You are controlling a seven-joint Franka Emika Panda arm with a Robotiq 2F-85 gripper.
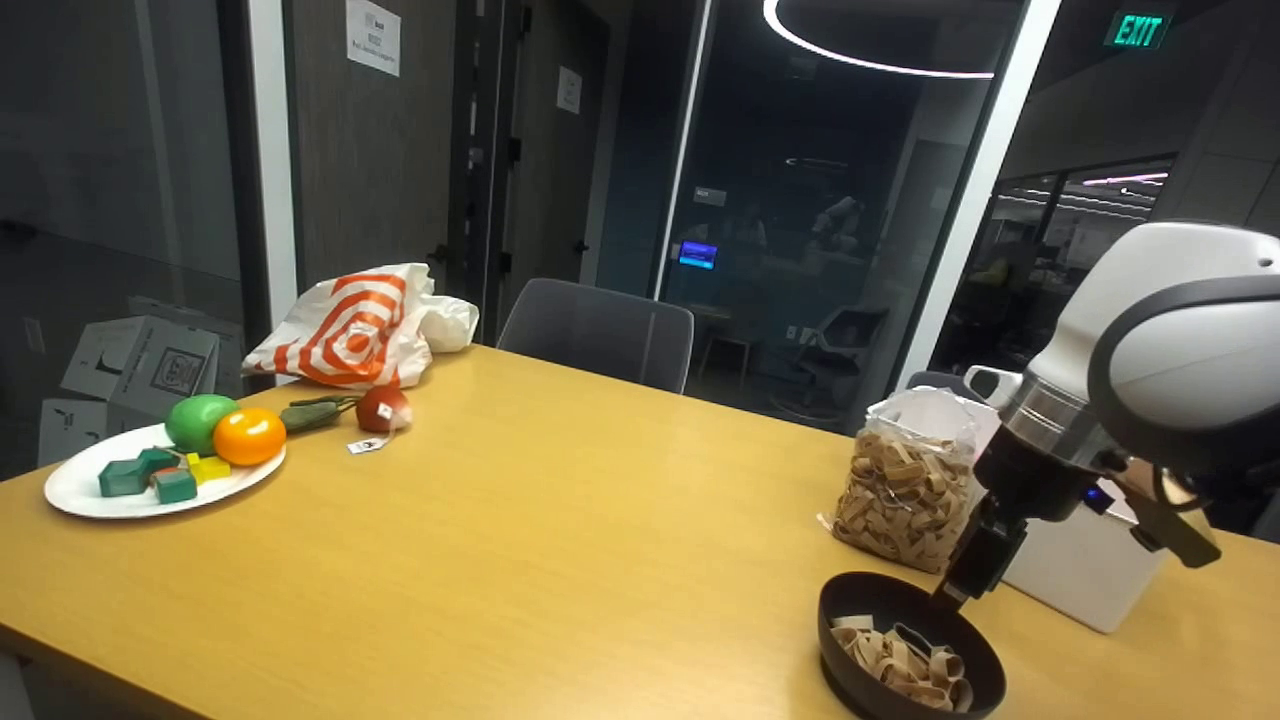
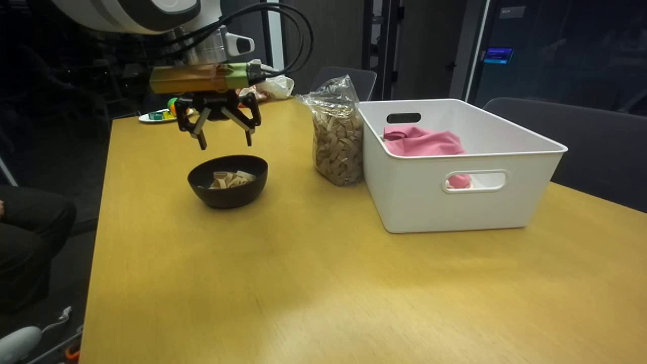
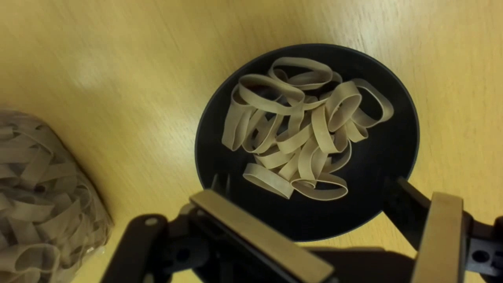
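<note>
While the pincer (image 2: 226,145) hovers over the dark round bowl (image 2: 228,199), its fingers spread wide apart with nothing between them, we judge the step in hand to be positioning above the tan rubber bands (image 3: 323,131) that lie tangled in the bowl. In the wrist view most of that heap sits past the fingertips, so a grasp would probably call for a small shift toward it before any lowering. The spread is narrower than the bowl's width, and both fingertips sit inside the rim there; straight down, we should clear that rim, so narrowing the fingers a little seems needless.

Near the bowl, a clear plastic bag (image 2: 337,146) packed with more bands stands upright right by the white bin (image 2: 470,210), which holds a pink cloth (image 2: 424,143). Whether bag and bin touch, we cannot tell, but that side looks the tightest for sideways travel.

Opposite them, a strip of bench (image 2: 141,217) shows between the bowl and the long edge; a seated person's leg (image 2: 30,237) lies just past it, so we would keep swings short there.

The broadest room runs along the bench to its far end, where a white plate (image 1: 75,495) carries an orange (image 1: 249,437), a green fruit (image 1: 200,423) and some blocks (image 1: 175,486). Behind the plate slumps a Target-logo shopping bag (image 1: 355,330).
</note>
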